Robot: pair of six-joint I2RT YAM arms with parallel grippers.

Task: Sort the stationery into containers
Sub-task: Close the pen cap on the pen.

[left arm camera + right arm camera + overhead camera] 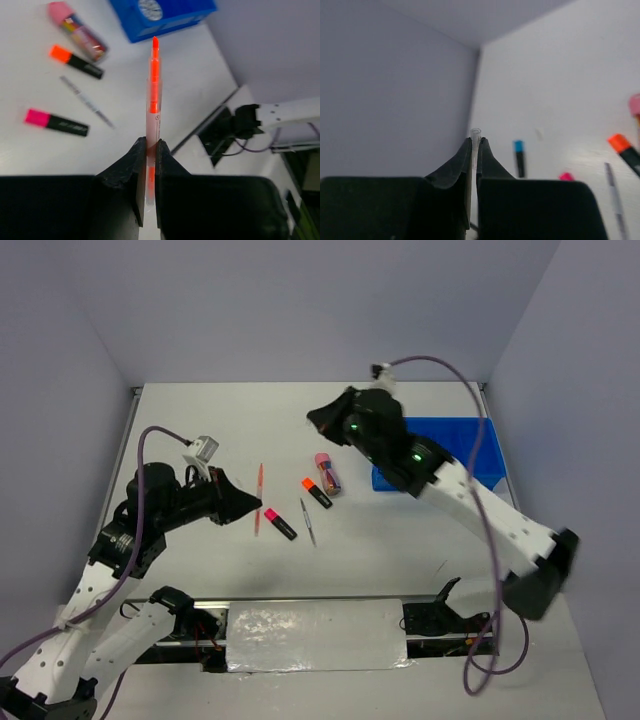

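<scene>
While we look left, our left gripper (149, 146) is clamped on the thin orange pen (154, 75). Mid-table (200, 410) lie the pink highlighter (280, 524), grey pen (308, 522), orange highlighter (317, 492) and pink-capped tube (327, 473). Our right gripper (474, 142) pinches a thin clear tube (475, 132). The blue tray (455, 432) sits by the right edge.
</scene>
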